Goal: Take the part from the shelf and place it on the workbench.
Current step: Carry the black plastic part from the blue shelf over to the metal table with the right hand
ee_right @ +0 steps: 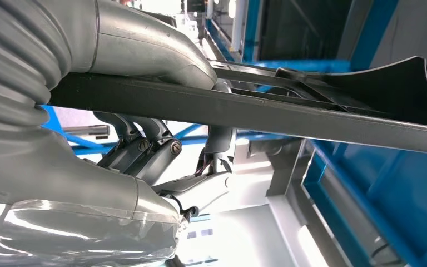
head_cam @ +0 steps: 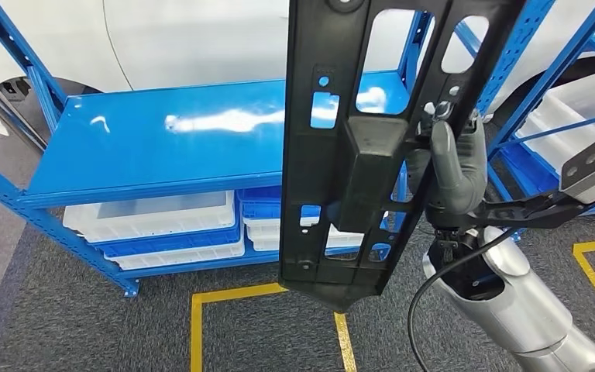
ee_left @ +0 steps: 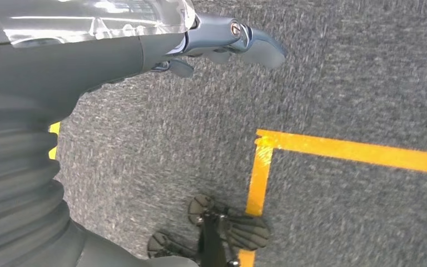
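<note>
right hand [head_cam: 455,167] grips a long black part [head_cam: 356,155], flat plastic riddled with cutouts, held upright.

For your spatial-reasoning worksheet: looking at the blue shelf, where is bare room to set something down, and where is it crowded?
The top board of the blue shelf is bare between its left upright and the black part that the right hand holds. Below, the white bins pack the lower level.

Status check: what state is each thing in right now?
black part: lifted off the shelf, upright, held.
right hand: grips the part's edge.
left hand: holds nothing, hangs over the carpet.
blue shelf: top level bare.
white bins: stowed on the lower level.
</note>
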